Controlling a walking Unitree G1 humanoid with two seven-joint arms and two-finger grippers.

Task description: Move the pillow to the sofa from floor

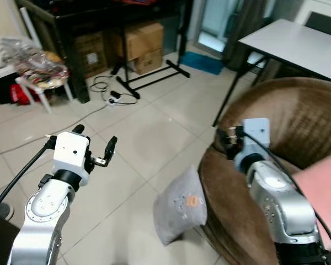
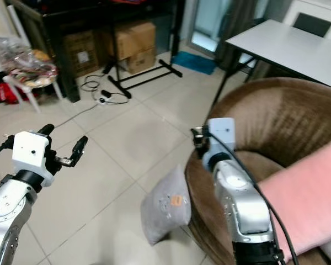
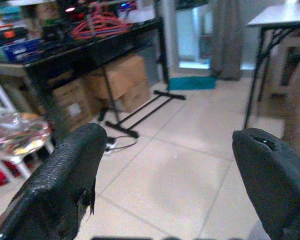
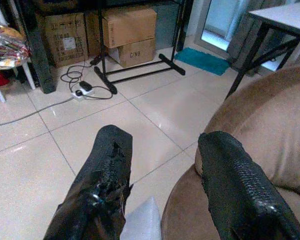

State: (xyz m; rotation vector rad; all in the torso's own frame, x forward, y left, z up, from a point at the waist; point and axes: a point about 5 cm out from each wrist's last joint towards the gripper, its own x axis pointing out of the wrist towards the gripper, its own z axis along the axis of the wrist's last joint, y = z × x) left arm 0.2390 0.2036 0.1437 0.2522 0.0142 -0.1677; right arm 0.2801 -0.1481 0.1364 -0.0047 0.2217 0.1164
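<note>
The grey pillow [image 1: 180,205] stands on the tiled floor [image 1: 132,143], leaning against the brown sofa's [image 1: 298,121] front edge. The right end effector [image 4: 165,190] hovers above it, fingers spread, holding nothing. The left end effector [image 1: 95,146], also spread and empty, hangs over the floor well apart from the pillow.

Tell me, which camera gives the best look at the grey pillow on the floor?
The right eye view: the whole grey pillow shows, propped against the brown sofa. The left eye view shows it whole too, nearer the edge. The right wrist view catches one corner. The left wrist view looks elsewhere.
</note>
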